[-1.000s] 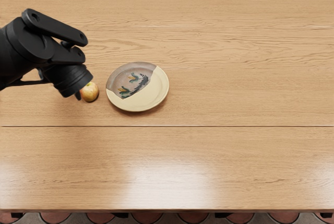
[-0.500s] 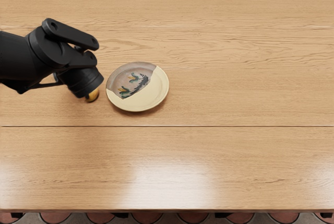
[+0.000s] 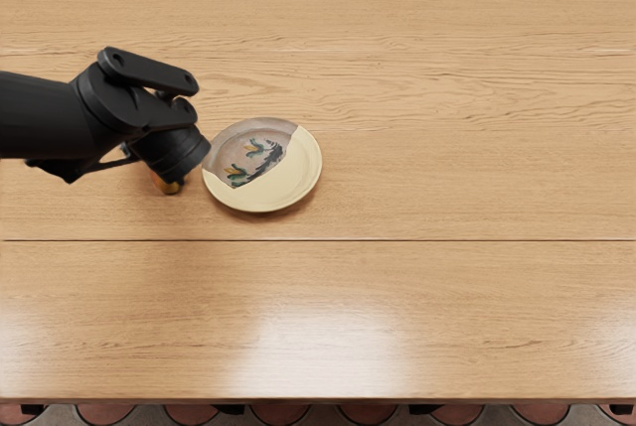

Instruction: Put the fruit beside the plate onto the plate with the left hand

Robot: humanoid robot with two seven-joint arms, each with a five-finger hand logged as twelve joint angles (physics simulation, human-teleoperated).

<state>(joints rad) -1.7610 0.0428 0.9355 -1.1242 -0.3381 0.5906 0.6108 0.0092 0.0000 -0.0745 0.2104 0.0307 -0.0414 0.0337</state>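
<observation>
A small yellow-red fruit (image 3: 164, 187) lies on the wooden table just left of the plate (image 3: 298, 174), a cream round plate with a grey patch and a painted motif. My left hand (image 3: 171, 152), black, comes in from the left edge and hovers directly over the fruit, covering nearly all of it; only a thin orange sliver shows beneath the hand's lower edge. The hand's right side reaches the plate's left rim in the picture. Whether the hand touches the fruit cannot be told from this angle. The plate holds nothing.
The wooden table (image 3: 417, 287) stretches wide to the right and toward the front, with a seam running across its middle. A dark grey textured wall or floor lies beyond the far edge.
My left arm has moved to the right and slightly forward, from beside the fruit to right over it. The fruit, plainly visible a second ago, is now almost fully hidden. The plate has not moved.
</observation>
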